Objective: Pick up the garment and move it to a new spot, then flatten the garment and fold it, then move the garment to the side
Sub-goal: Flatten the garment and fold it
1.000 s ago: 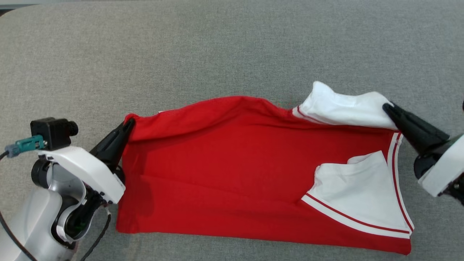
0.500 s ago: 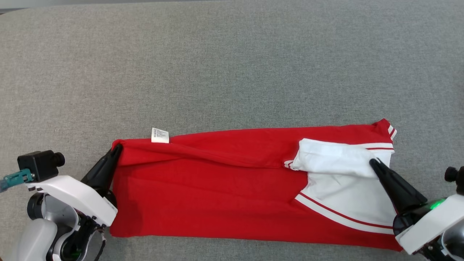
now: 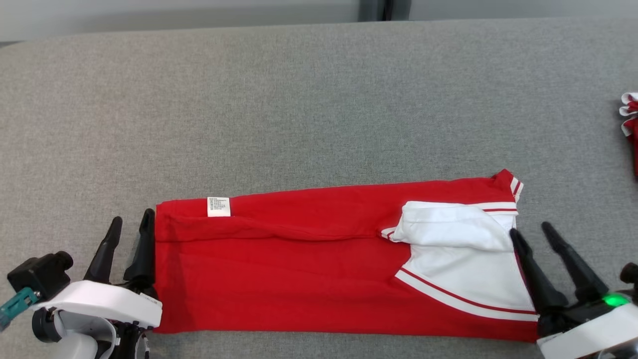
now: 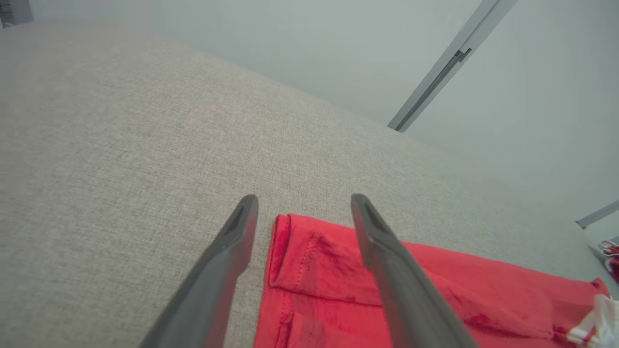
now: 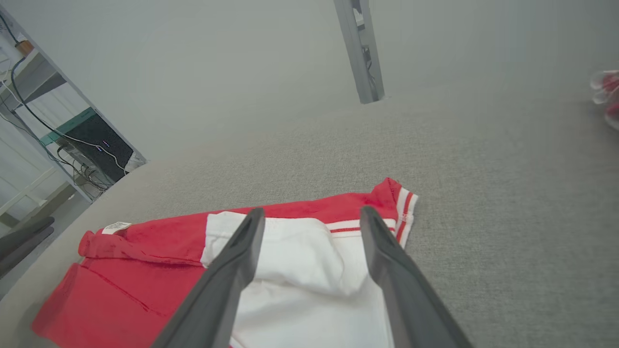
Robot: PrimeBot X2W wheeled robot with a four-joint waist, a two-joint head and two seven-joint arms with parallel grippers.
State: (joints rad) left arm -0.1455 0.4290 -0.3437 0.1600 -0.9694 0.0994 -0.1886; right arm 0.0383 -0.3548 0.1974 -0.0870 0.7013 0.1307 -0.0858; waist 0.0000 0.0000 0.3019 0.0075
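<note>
Left gripper (image 3: 131, 219): a second before, it was pinched shut on the garment's left corner. It now stood with its jaws wide apart and held nothing. In the left wrist view the red hem corner lay between the two fingers, free of both.
Garment (image 3: 299, 279): it was held at its two ends by the two arms a moment earlier. It now lay flat as a long red band on the grey table (image 3: 299, 99), close to the robot. The far edge was folded over towards the near one.
Care label (image 3: 219, 206): it faced up on the folded flap near the left end.
White sleeve (image 3: 448, 227): it lay doubled over on the right end, slightly rumpled, with its striped edge in view.
Right gripper (image 3: 530, 230): it too was clamped on the cloth a second before. It now gaped fully and held nothing, with one finger at the garment's right edge and the other over bare table.
Other cloth (image 3: 629, 119): a red-and-white piece lay at the far right, well apart.
Camera: the head view had tilted up, so the drift of the scene was no move of the garment.
Meaning: the lengthwise fold looked laid and released. A crosswise fold and the move aside likely remained.
</note>
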